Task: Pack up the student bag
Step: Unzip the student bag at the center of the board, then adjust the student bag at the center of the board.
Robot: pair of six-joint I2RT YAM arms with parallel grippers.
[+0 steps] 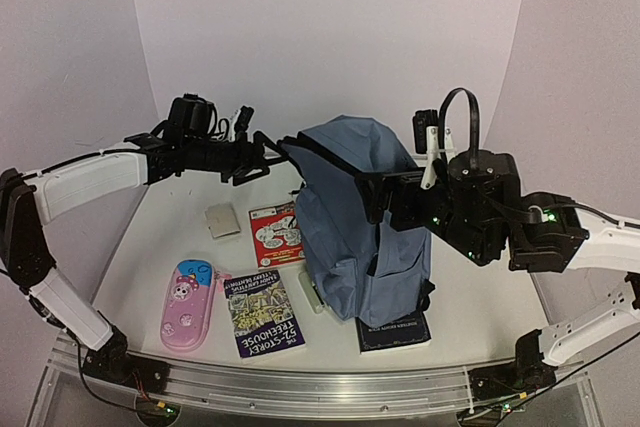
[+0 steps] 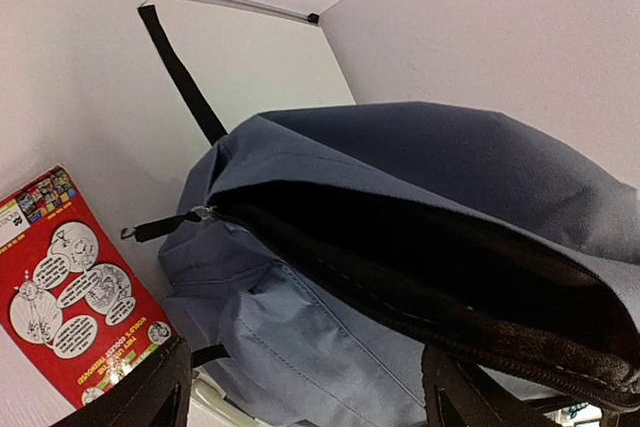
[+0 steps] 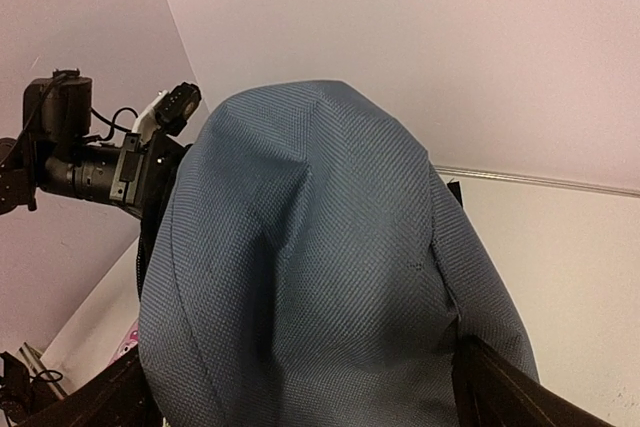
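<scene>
Left gripper (image 1: pixel 262 155) and right gripper (image 1: pixel 378 197), jaws apart, are flanking the student bag (image 1: pixel 355 217), which is standing upright and unzipped, contents not showing. A treehouse book (image 1: pixel 262 312) and pink pencil case (image 1: pixel 187 304) are lying left of the bag.

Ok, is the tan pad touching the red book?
Apart. The top view shows a strip of bare table between the tan pad and the red book.
</scene>
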